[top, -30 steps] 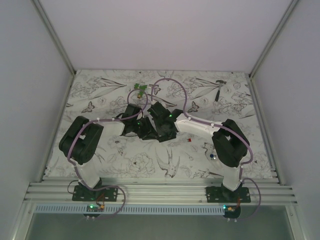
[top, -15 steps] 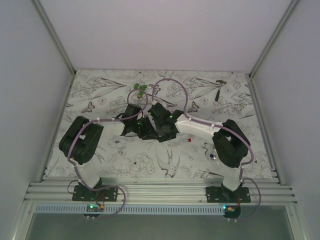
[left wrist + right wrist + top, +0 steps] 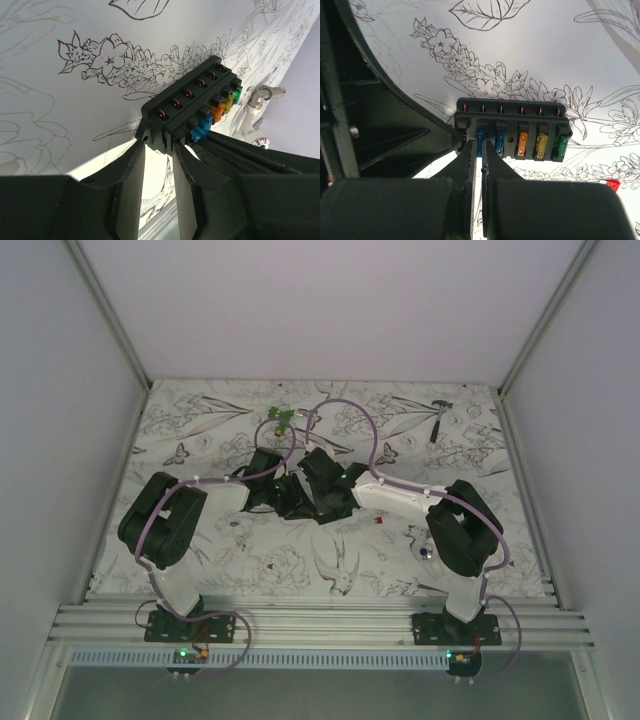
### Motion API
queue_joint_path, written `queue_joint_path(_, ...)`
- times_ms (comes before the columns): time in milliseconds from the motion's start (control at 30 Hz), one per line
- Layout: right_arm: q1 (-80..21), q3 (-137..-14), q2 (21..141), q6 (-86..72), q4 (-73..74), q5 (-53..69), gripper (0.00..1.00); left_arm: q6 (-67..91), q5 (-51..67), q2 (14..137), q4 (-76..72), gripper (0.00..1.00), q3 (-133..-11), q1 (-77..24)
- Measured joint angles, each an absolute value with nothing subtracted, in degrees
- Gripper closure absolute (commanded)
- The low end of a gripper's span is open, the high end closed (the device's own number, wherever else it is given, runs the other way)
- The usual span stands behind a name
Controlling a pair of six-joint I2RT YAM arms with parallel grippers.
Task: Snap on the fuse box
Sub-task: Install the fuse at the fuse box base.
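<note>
The fuse box (image 3: pixel 190 102) is a black block with a row of metal terminals and blue, orange, yellow and green fuses (image 3: pixel 522 142) in its slots. It is over the flower-print table. My left gripper (image 3: pixel 160 146) is open around one end of the box, one finger on each side. My right gripper (image 3: pixel 481 146) comes from the opposite side, its narrow fingertips shut on the lower end of the leftmost blue fuse (image 3: pixel 480 139). In the top view both grippers (image 3: pixel 283 495) (image 3: pixel 318 502) meet at the table's middle and hide the box.
A small red piece (image 3: pixel 379 521) (image 3: pixel 612 185) lies on the table right of the grippers. A white-silver thing with a blue dot (image 3: pixel 424 548) sits near the right arm. A green part (image 3: pixel 281 418) and a small hammer-like tool (image 3: pixel 440 415) lie at the back.
The right wrist has shifted very slightly to the right and front. Both grippers keep the same opening and the left arm has stayed put.
</note>
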State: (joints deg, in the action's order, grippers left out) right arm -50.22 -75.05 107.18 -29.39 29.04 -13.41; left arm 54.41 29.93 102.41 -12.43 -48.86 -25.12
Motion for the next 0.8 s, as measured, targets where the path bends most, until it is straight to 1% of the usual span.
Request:
queue_joint_path(400, -50.2, -74.5, 107.3, -29.3, 28.8, -13.4, 1.00, 54.4, 29.9, 102.4, -12.4, 0.70, -48.9, -25.1)
queue_joint_path(800, -49.7, -80.0, 110.8, -29.1, 34.2, -13.1, 1.00, 54.4, 29.5, 102.4, -13.0, 0.70, -48.9, -25.1)
